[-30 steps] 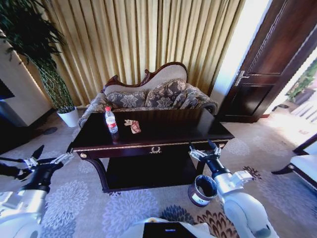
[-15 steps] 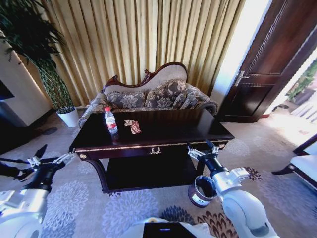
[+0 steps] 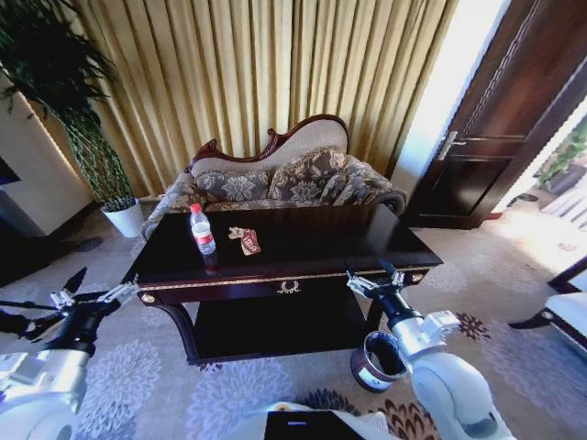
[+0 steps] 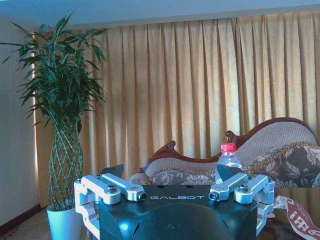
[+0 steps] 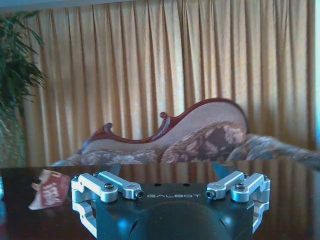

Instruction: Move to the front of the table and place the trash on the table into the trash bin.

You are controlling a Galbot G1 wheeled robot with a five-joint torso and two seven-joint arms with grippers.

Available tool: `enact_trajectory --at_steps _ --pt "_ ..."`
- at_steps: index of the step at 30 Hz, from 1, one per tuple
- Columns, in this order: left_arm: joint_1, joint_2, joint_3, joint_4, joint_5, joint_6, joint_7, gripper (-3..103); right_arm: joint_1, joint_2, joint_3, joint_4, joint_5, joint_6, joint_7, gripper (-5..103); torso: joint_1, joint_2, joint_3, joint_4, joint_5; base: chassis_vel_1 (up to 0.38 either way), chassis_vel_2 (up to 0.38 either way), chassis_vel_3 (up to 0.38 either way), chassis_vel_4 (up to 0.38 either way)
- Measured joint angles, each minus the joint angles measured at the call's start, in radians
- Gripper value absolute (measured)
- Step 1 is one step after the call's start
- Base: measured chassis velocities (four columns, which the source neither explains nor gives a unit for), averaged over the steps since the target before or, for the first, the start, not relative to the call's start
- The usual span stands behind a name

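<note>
Robot was at table (image 3: 303, 257) front. Nothing binned yet: bottle (image 3: 202, 231) and reddish wrapper (image 3: 249, 241) sat on the tabletop, left of centre. Trash bin (image 3: 378, 359) on floor by right gripper (image 3: 374, 278). Left gripper (image 3: 87, 298) off the table's left corner. Both jaws apart, empty.

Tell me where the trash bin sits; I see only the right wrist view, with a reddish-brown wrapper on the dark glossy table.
Observer: The small round dark trash bin with a pale rim stands on the carpet by the table's front right leg, below the open right gripper.
Operator: Any other trash up there?
Observer: A clear plastic bottle with a red cap stands upright left of the crumpled wrapper.
Operator: And my other arm?
Observer: The left gripper hovers open off the table's front left corner, empty.
</note>
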Motion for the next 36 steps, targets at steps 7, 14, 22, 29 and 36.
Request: enact_trajectory --at_steps 7,14,22,29,36 --pt "0.009 -0.005 0.008 -0.003 0.004 0.000 0.001 100 0.040 -0.057 -0.008 0.008 0.125 -0.056 0.002 100 0.000 0.000 0.000 0.0000 0.0000 -0.010 0.015 0.011 -0.012" --pt "0.017 -0.031 -0.024 -0.003 0.010 0.000 0.000 100 0.216 -0.173 -0.082 -0.119 0.218 -0.074 0.000 100 0.000 0.000 0.000 0.0001 0.0002 0.000 0.000 0.000 0.000" --pt "0.009 -0.059 -0.032 -0.004 -0.007 0.023 -0.006 100 0.460 -0.272 -0.255 -0.243 0.363 -0.136 0.037 100 0.000 0.000 0.000 0.0002 0.0000 0.000 0.000 0.000 0.000" --pt "0.002 -0.088 -0.029 -0.004 -0.002 0.053 -0.018 100 0.799 -0.288 -0.531 -0.395 0.485 -0.187 0.087 100 0.000 0.000 0.000 0.0002 -0.0001 0.000 0.000 0.000 0.000" --pt "0.013 -0.087 -0.060 -0.004 0.000 0.044 -0.018 100 0.996 -0.198 -0.748 -0.538 0.480 -0.187 0.092 100 0.000 0.000 0.000 0.0001 -0.0004 0.000 0.000 0.000 0.000"
